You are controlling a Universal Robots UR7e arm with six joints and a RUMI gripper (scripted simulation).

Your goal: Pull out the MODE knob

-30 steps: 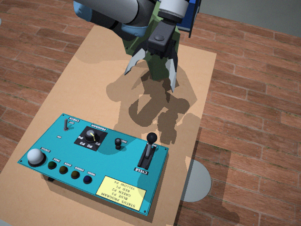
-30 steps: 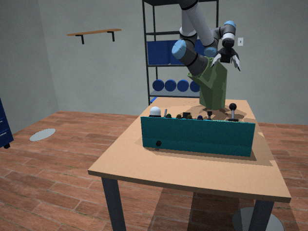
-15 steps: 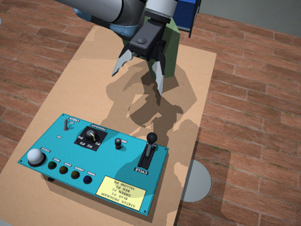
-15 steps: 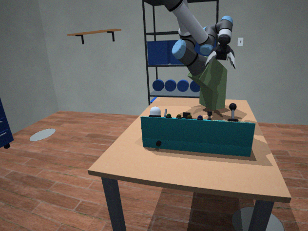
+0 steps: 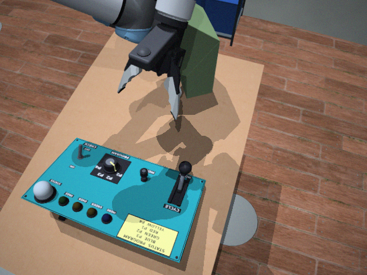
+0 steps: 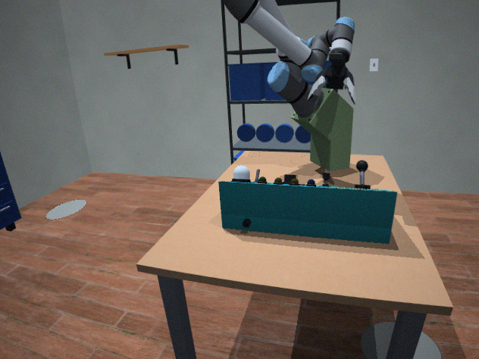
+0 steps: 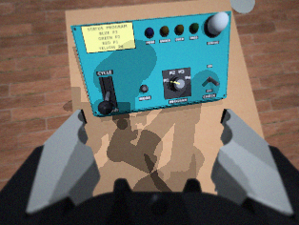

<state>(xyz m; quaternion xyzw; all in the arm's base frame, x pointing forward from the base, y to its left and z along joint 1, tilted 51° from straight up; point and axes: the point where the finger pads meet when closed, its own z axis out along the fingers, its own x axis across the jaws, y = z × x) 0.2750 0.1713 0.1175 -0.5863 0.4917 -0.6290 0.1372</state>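
Two grey fingers (image 5: 126, 77) of the gripper (image 5: 149, 96) spread fully wide w/ nothing between, touching nothing, high above the table (image 6: 270, 266). Teal console (image 5: 142, 207) sits at the table's near end; its small black MODE knob (image 5: 143, 174) stands mid-panel, btwn PROGRAM dial (image 5: 108, 165) and CYCLE lever (image 5: 184, 170). Brick-look floor, grey walls, shelf rack (image 6: 225, 77) behind. Arm (image 6: 270, 23) reaches down from above, wrist tilted toward the console, green block (image 6: 333, 131) beside it.

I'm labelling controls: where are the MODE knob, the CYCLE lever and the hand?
MODE knob (image 5: 143, 172), top view, its black cap.
CYCLE lever (image 5: 185, 167), top view, its ball grip.
Hand (image 5: 149, 101), top view, midway between its open fingertips.
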